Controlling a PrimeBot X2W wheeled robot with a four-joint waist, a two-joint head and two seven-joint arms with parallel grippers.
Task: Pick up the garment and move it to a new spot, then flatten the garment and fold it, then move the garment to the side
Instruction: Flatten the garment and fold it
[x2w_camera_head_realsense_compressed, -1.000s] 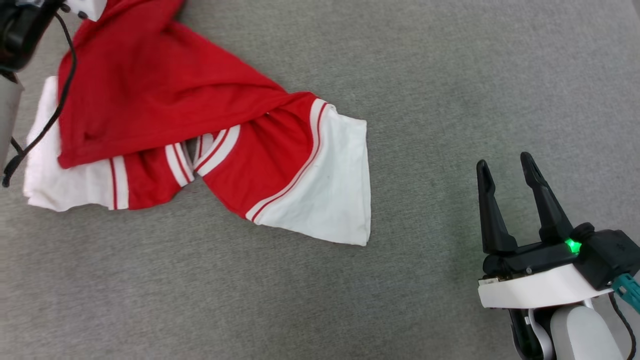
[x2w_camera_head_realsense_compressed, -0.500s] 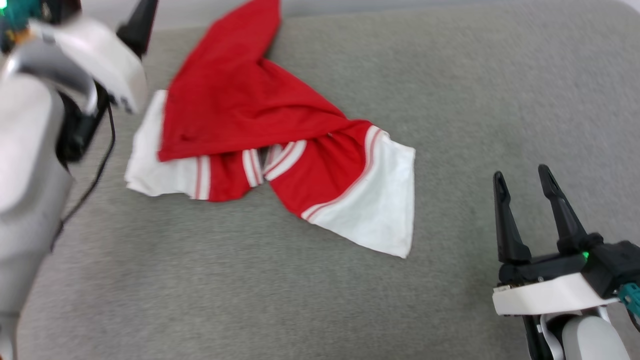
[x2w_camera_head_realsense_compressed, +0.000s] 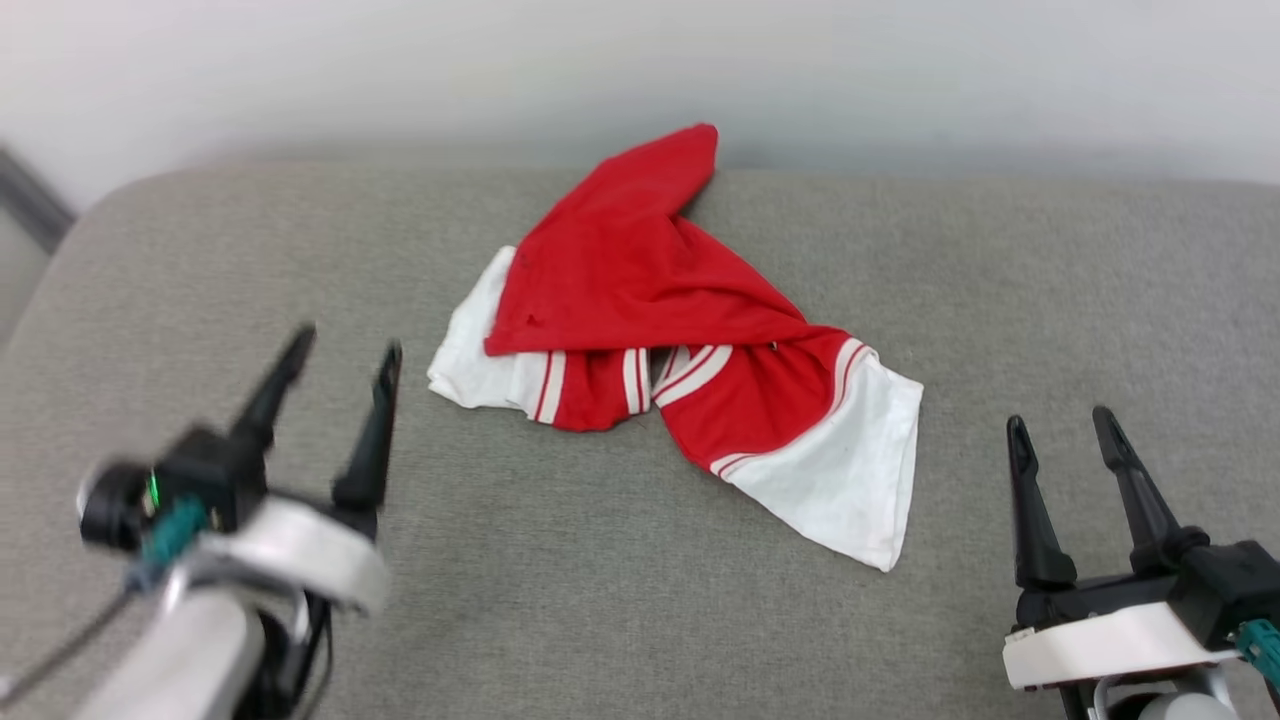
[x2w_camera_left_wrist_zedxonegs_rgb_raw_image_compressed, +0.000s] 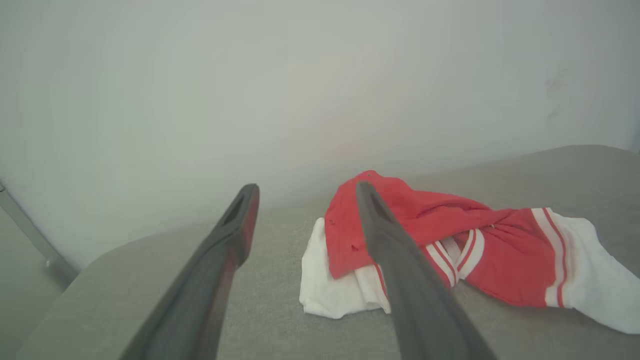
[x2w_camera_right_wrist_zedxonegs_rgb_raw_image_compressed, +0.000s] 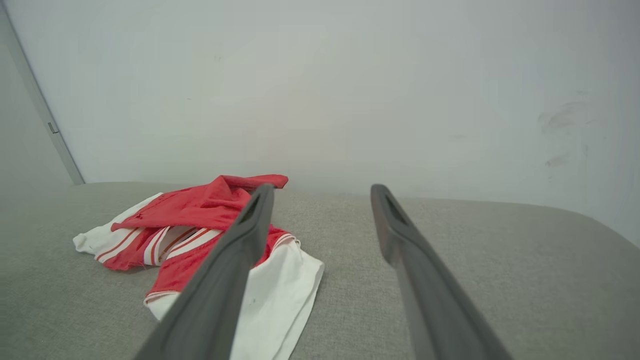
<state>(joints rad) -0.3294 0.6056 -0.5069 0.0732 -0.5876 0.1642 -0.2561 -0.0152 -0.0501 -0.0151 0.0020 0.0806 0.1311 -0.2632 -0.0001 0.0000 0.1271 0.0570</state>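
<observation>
Two grippers hang over a soft grey pad (x2w_camera_head_realsense_compressed: 560, 620), and both are empty. The left gripper (x2w_camera_head_realsense_compressed: 348, 342) is low on the left side in the head view. Its two dark fingers are wide apart with nothing between them. It looks a bit blurry. The right gripper (x2w_camera_head_realsense_compressed: 1060, 420) is low on the right side. Its fingers are wide apart too and hold nothing. The garment (x2w_camera_head_realsense_compressed: 640, 300) lies on the pad between the two grippers, nearer the far edge by the pale wall (x2w_camera_head_realsense_compressed: 640, 70). It touches neither gripper. It is a crumpled heap, not flat. A red part is flopped over the top. White cloth sticks out on the left, and more white cloth spreads out toward the right gripper. Red and white stripes show in the middle.
</observation>
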